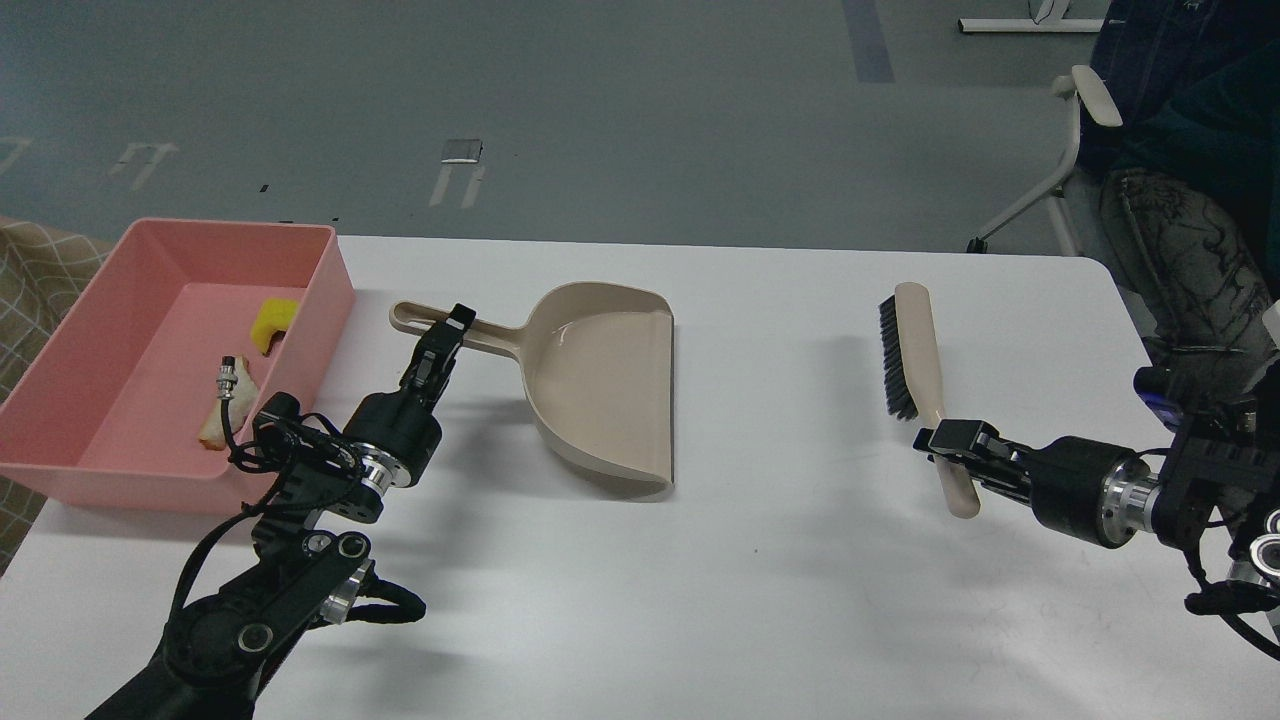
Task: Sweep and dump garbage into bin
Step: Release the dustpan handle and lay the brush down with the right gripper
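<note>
Spanning view — white table (760,600) | grey floor (620,110) | chair (1075,130), perhaps occupied

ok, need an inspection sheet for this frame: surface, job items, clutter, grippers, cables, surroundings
Surface: white table, bare in the middle.
Job items: yellow scrap and beige scrap both lie inside the pink bin at the table's left end.
Tools: dustpan held above the table, pan empty; brush held above the table, bristles to the left.
Clutter: nothing seen.
Grippers: left gripper holding the dustpan handle, right gripper holding the brush handle.
Cables: black cable with a metal plug loops off the left arm in front of the bin.
Surroundings: grey floor, office chair and a seated person at far right.
</note>
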Controlling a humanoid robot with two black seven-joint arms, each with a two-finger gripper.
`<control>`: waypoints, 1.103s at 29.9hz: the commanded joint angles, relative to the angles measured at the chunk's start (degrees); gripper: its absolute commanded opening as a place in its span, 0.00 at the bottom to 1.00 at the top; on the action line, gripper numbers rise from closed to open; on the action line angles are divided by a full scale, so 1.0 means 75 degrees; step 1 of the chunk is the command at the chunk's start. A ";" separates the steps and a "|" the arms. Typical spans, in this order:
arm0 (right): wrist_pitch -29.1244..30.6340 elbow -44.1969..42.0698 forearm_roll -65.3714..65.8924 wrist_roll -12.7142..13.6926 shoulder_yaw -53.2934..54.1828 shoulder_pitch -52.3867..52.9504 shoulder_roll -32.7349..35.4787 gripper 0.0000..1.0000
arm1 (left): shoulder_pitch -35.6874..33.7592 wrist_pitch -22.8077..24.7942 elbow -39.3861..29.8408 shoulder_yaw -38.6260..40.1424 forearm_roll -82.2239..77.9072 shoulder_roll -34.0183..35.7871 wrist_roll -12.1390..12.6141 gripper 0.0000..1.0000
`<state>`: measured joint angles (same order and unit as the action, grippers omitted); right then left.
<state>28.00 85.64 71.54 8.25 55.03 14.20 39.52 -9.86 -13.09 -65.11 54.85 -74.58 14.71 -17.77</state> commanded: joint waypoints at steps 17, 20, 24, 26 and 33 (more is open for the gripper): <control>0.0000 -0.0063 0.0012 0.0001 -0.0002 -0.0299 -0.0114 0.00 | -0.0045 -0.0001 0.0256 -0.0248 0.0018 0.0007 -0.0022 0.97; 0.0000 -0.0063 0.0012 0.0001 -0.0001 -0.0311 -0.0114 0.00 | -0.0022 -0.0001 0.0244 -0.0236 0.0053 0.0007 -0.0022 0.98; 0.0000 -0.0063 0.0000 0.0001 -0.0001 -0.0300 -0.0125 0.02 | -0.0010 0.0034 0.0244 -0.0248 0.0053 0.0007 -0.0022 0.98; 0.0000 -0.0063 0.0000 0.0001 -0.0013 -0.0311 -0.0125 0.02 | 0.0002 0.0058 0.0256 -0.0259 0.0065 0.0019 -0.0022 0.98; 0.0000 -0.0098 0.0000 0.0001 -0.0002 -0.0311 -0.0242 0.04 | 0.0177 0.0081 0.0150 -0.0576 0.0053 0.0159 -0.0045 0.98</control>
<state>28.00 85.04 71.55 8.27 54.98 11.87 38.30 -9.35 -12.61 -63.49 51.25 -74.09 15.28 -17.94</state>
